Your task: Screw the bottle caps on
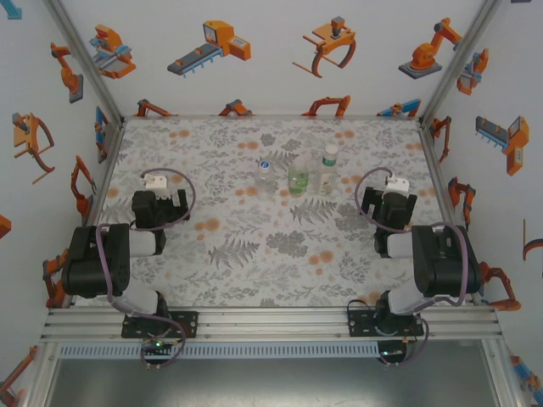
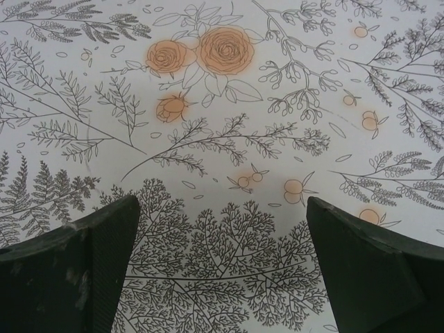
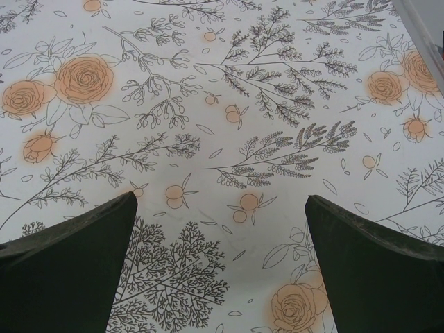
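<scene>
Left gripper (image 2: 222, 202) wide open, empty, above the floral table (image 1: 254, 263); right gripper (image 3: 220, 200) likewise. Three bottles (image 1: 298, 178) stand upright in a row mid-table, well apart from both.

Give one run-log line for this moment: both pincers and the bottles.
left pincer: open, empty | right pincer: open, empty | bottles: three upright in a row, untouched

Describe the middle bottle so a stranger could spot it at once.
On the floral table, three small bottles stand in a row beyond its middle. Take the centre bottle: it is green-tinted, while the left bottle is clear and the right bottle wears a green-and-white label.
</scene>
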Motion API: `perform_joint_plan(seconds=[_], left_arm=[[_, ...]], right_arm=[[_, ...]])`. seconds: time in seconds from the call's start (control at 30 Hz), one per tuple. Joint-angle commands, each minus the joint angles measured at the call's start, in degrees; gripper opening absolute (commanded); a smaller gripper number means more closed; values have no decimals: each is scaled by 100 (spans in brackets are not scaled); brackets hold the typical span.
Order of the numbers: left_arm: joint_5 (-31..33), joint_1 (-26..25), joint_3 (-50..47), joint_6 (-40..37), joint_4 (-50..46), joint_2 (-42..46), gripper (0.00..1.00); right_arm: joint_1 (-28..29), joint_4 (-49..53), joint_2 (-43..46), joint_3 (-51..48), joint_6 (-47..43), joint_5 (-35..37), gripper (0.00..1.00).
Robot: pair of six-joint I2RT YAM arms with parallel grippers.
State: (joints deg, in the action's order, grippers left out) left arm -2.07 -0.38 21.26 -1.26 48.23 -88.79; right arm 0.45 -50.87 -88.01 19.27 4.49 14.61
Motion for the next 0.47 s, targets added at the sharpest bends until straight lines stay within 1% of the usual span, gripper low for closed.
perform_joint_plan(seconds=[0.0, 0.43], left_arm=[[221, -58, 188, 228, -10, 33, 97], [253, -67, 179, 225, 2, 55, 97]], right_arm=[[-27, -112, -8, 148, 79, 75, 99], [-26, -107, -10, 144, 86, 68, 99]])
